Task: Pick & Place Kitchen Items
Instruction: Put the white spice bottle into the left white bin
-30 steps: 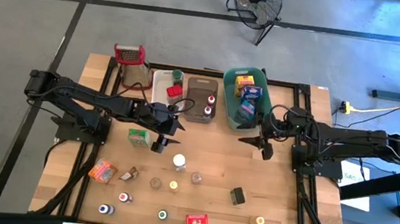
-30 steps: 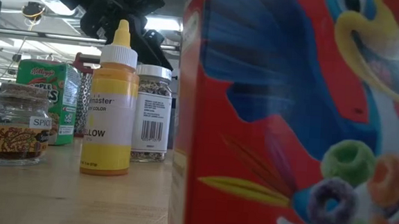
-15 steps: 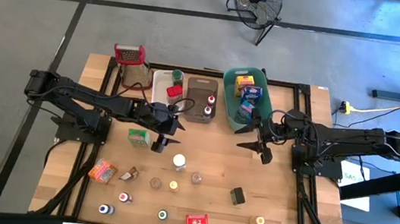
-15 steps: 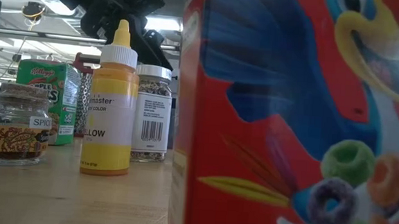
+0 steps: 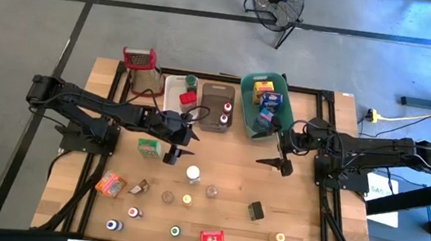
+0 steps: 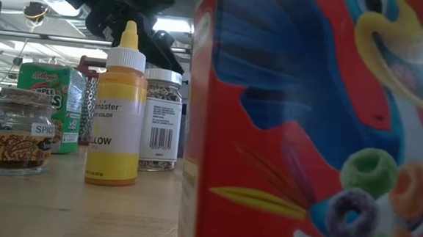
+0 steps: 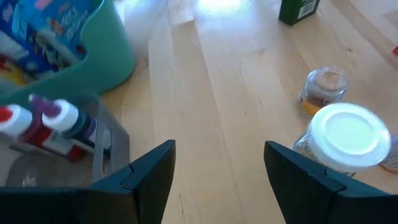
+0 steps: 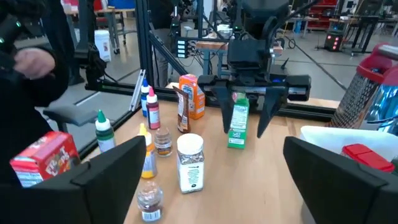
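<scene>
White-capped jar [image 5: 193,173]: stands mid-table, just beside the left gripper [image 5: 168,157], whose fingers are spread partway and empty.
Other kitchen items: loose across the near table; several already in the teal bin [image 5: 246,85].
Right gripper [image 5: 274,162]: wide apart, empty, hovering near the teal bin.
Risk: a descending finger could clip the white cap and topple the jar into the small amber jar [image 7: 323,90] just beside it.
Writing: "Kellogg's" on the green box [image 6: 49,106]; "SPICE", probably, on the cork-topped jar [image 6: 16,132]; "YELLOW" on the yellow bottle [image 6: 118,113].

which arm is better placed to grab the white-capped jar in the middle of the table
Left, likely. The left claw hangs open just beside the white-capped jar, which looms close ahead in its wrist view. The right claw, also open, sits farther off, nearer the teal bin.
</scene>
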